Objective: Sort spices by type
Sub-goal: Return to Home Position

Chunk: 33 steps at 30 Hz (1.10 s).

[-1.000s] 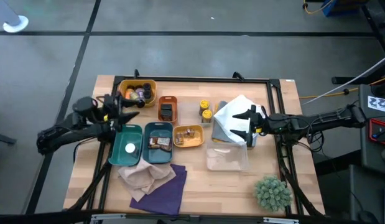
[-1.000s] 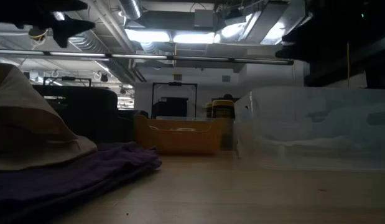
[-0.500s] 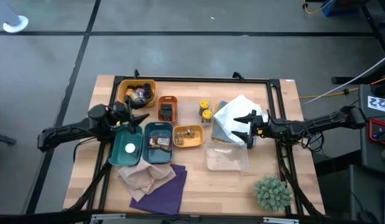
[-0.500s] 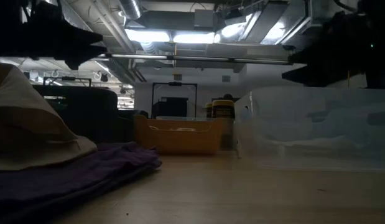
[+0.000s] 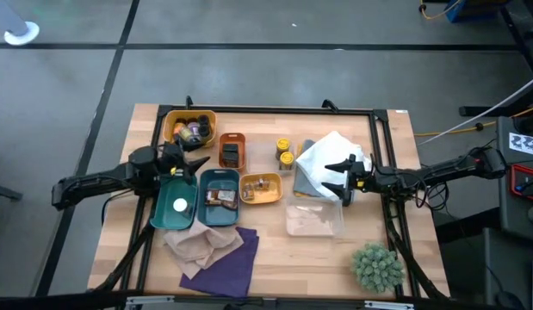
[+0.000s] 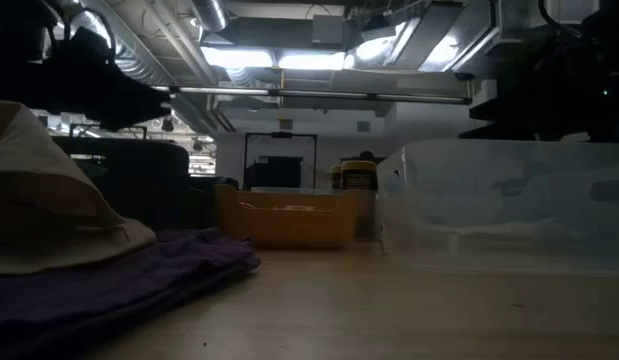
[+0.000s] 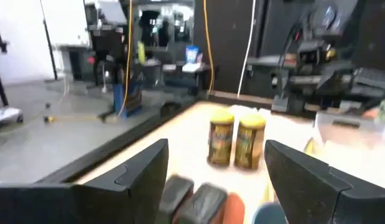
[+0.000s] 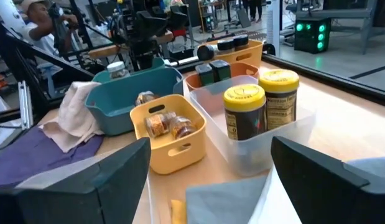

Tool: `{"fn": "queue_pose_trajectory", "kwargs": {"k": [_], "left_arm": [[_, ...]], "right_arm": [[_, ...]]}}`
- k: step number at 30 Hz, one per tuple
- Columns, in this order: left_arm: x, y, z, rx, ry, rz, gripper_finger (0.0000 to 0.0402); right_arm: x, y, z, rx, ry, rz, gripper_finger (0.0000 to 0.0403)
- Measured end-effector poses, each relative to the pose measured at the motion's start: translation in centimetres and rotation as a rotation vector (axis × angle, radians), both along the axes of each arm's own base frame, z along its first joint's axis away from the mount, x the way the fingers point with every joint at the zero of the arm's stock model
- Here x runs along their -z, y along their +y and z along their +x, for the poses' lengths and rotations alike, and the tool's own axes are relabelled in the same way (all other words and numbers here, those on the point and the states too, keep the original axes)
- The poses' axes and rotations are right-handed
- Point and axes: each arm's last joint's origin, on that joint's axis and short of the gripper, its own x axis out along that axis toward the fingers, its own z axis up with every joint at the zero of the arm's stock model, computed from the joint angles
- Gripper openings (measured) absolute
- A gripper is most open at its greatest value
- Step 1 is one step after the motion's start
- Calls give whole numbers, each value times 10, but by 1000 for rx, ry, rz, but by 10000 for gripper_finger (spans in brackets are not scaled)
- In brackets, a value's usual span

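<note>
The spices sit in trays. Two yellow-capped jars (image 5: 285, 153) (image 7: 236, 140) (image 8: 262, 106) stand upright in a clear tray. Dark jars fill the far yellow tray (image 5: 190, 129) and the orange tray (image 5: 232, 151). Small glass jars lie in the near yellow tray (image 5: 260, 188) (image 8: 170, 134) and small packets in a teal tray (image 5: 220, 198). A white-capped jar lies in the other teal tray (image 5: 176, 205). My left gripper (image 5: 194, 163) (image 7: 216, 144) hovers open between the far yellow tray and the teal trays. My right gripper (image 5: 339, 177) (image 8: 209, 142) hovers open over a white cloth (image 5: 329, 159).
An empty clear container (image 5: 315, 218) (image 6: 504, 205) lies near the right gripper. Beige and purple cloths (image 5: 214, 251) lie at the near edge, and a spiky green plant (image 5: 377, 266) stands at the near right corner. Bare wood shows between cloths and plant.
My left gripper has moved toward the table's right and slightly toward the near edge, away from the far yellow tray, and has come lower; it stays open. My right gripper has come a little lower over the white cloth.
</note>
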Motion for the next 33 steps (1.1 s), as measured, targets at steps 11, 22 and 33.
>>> {"fn": "queue_pose_trajectory", "kwargs": {"k": [11, 22, 33], "left_arm": [[11, 1, 4, 0, 107, -59, 251], [13, 1, 5, -3, 107, -107, 251], [13, 1, 5, -3, 107, -107, 251]], "right_arm": [[11, -2, -2, 51, 113, -33, 333], [11, -2, -5, 43, 132, -86, 333], [-8, -4, -17, 24, -5, -218, 333]]}}
